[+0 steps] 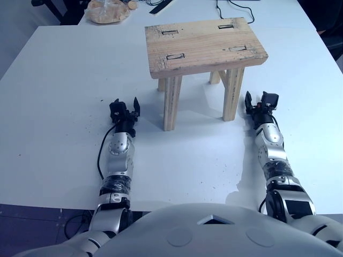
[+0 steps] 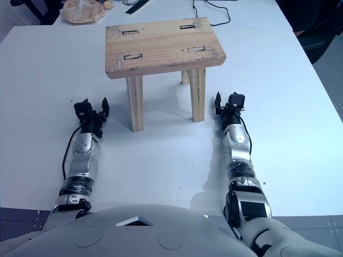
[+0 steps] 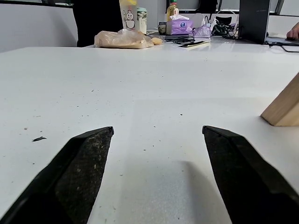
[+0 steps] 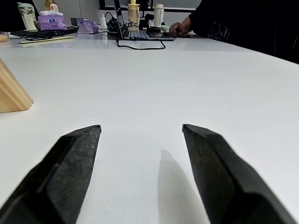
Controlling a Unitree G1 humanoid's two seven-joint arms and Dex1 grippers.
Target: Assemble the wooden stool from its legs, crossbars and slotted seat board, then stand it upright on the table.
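On the table (image 1: 59, 75), the left gripper (image 1: 126, 103) lies with its fingers (image 3: 79, 172) spread wide, holding nothing. The right gripper (image 1: 258, 100) lies the same way, wide and empty. Between the two and slightly ahead stands the stool (image 1: 203, 40), assembled and upright. One front leg (image 1: 172, 101) is inboard of the left gripper, a gap apart. Another leg (image 1: 232, 93) is close beside the right gripper, not touching. Dark specks (image 3: 38, 138) dot the surface near the left gripper. Far beyond it sit a bag (image 1: 109, 10) and bottles (image 3: 133, 14). Far beyond the right gripper are a cable (image 4: 140, 45) and a laptop (image 4: 135, 32).
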